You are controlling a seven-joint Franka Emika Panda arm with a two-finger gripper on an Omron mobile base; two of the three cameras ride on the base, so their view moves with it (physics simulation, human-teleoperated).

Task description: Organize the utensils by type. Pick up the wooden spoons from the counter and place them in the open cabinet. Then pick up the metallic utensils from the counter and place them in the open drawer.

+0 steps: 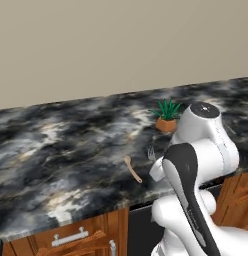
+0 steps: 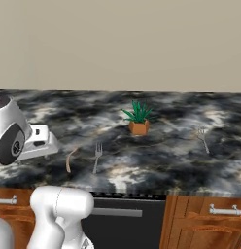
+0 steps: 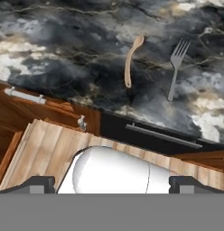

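1. Black marbled stone is making up the counter (image 1: 71,150), which is running under a plain beige wall.
2. A small wooden spoon (image 1: 132,169) is lying flat near the counter's front edge; from the right base view the spoon (image 2: 70,159) is sitting just left of a fork.
3. That fork (image 2: 96,156) is lying beside the spoon without touching it, tines pointing toward the wall. In the hand view the spoon (image 3: 131,60) and fork (image 3: 176,65) are resting side by side, roughly parallel.
4. A second fork (image 2: 203,139) is lying well apart to the right, past the plant.
5. A little green plant in an orange pot (image 2: 138,119) is standing upright behind the spoon and the nearer fork; in the left base view the plant (image 1: 166,116) is sitting just beyond the arm.
6. The gripper (image 3: 112,185) is hanging in front of the counter and over light wooden planks (image 3: 46,149), its two dark fingertips (image 3: 35,185) standing wide apart with nothing between them.
7. Reddish-brown cabinet fronts (image 2: 205,221) with silver handles are running below the counter, and a dark panel (image 2: 125,219) with a long bar handle is sitting between them.
8. The arm (image 1: 196,165) is bending over the counter's front edge, near the nearer fork's spot.
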